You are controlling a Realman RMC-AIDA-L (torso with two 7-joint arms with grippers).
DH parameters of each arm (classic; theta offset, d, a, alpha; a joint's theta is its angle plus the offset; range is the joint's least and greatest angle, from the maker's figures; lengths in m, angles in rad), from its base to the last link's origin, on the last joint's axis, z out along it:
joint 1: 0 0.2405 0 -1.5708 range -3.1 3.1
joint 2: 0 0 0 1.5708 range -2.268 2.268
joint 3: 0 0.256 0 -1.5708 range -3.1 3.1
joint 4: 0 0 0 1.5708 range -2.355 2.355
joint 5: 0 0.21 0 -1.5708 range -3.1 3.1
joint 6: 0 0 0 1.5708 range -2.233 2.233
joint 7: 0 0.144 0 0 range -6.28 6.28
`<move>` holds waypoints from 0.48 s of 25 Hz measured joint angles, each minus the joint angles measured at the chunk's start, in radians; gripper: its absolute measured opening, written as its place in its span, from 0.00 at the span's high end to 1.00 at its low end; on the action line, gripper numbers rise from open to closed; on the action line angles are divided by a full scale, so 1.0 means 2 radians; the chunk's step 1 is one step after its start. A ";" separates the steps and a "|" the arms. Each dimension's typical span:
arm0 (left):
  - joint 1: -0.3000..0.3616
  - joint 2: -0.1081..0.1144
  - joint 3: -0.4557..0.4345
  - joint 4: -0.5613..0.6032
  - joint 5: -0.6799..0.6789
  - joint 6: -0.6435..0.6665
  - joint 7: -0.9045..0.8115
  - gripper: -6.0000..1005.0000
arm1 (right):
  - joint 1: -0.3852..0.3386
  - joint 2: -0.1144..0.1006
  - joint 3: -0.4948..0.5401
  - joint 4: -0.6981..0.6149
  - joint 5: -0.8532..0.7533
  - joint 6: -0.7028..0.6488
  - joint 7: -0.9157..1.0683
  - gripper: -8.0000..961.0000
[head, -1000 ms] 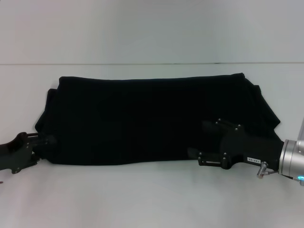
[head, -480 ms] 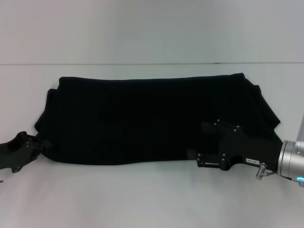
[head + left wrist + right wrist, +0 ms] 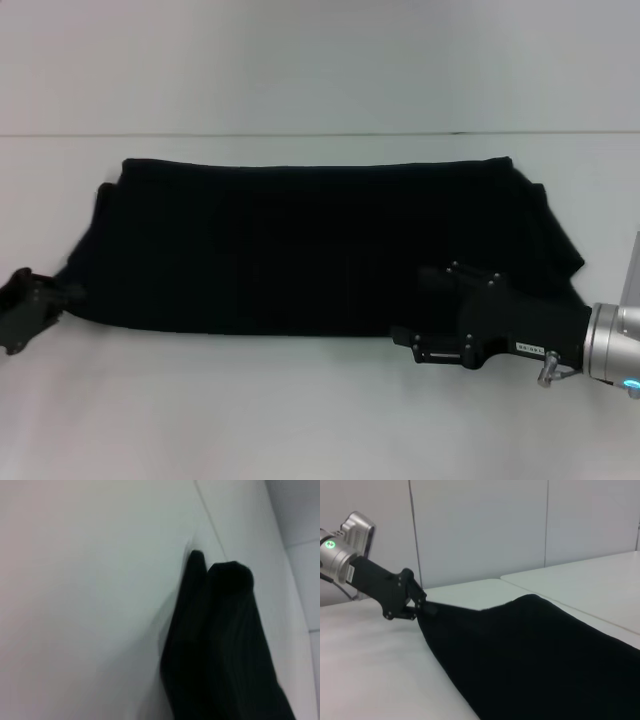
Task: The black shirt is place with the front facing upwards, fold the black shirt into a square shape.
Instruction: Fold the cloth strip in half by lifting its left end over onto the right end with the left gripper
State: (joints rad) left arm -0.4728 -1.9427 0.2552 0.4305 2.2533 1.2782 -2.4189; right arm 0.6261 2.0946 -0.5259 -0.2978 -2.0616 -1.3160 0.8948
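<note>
Though the black shirt [image 3: 310, 245] already lies as a wide band, squaring it remains; left claw [image 3: 62, 296] grasps its end, right claw is open and empty.

The large black cloth T-shirt [image 3: 310, 245] lies spread across the middle of the white table [image 3: 300, 420], its long side parallel to the near edge. The left gripper [image 3: 62, 293] sits at the shirt's near-left corner, close to the table's left edge. The right gripper [image 3: 405, 338] rests at the shirt's near hem, toward its right end, its arm reaching in from the right
</note>
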 joint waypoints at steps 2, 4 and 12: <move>0.003 0.003 -0.010 0.001 0.000 0.002 0.005 0.95 | -0.001 -0.001 -0.001 -0.002 0.000 0.000 0.001 0.02; 0.005 0.007 -0.015 0.005 -0.001 0.004 0.007 0.95 | -0.002 -0.001 -0.001 -0.003 0.001 0.000 0.002 0.02; 0.029 0.029 -0.053 0.038 0.001 0.008 0.003 0.95 | -0.008 -0.003 0.004 -0.004 0.003 -0.001 0.004 0.02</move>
State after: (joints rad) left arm -0.4144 -1.8842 0.1497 0.5067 2.2551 1.2945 -2.4123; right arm 0.6106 2.0894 -0.5183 -0.3058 -2.0558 -1.3178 0.9028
